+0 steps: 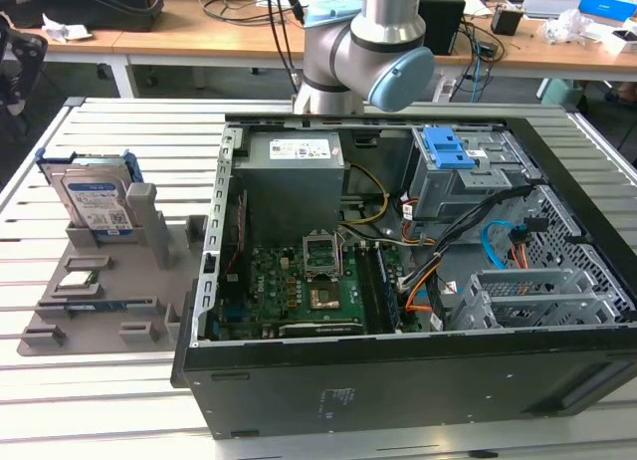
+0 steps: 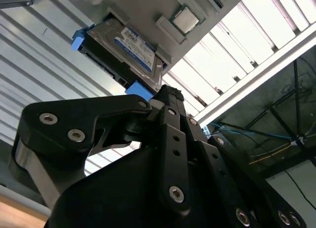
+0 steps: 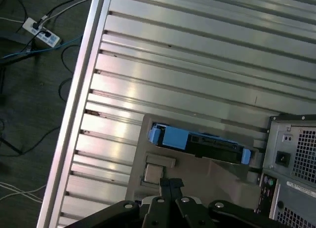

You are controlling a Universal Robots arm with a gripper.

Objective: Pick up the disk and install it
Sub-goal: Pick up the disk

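Slatted table (image 1: 100, 400): disk (image 1: 97, 203) upright in grey holder (image 1: 129, 281), hand (image 3: 171, 182) above, apart.

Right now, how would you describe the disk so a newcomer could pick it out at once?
On the exterior view's left of the open computer case sits a grey holder tray. The disk stands on edge at its far end: silver, white-and-blue label, blue frame, unlike the small square chip lying flat nearer the camera.

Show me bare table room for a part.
In the exterior view, bare slats of the table beyond the grey tray and in front of it. Crowded: the tray, with the disk standing in it, and the open computer case, full of boards and cables.
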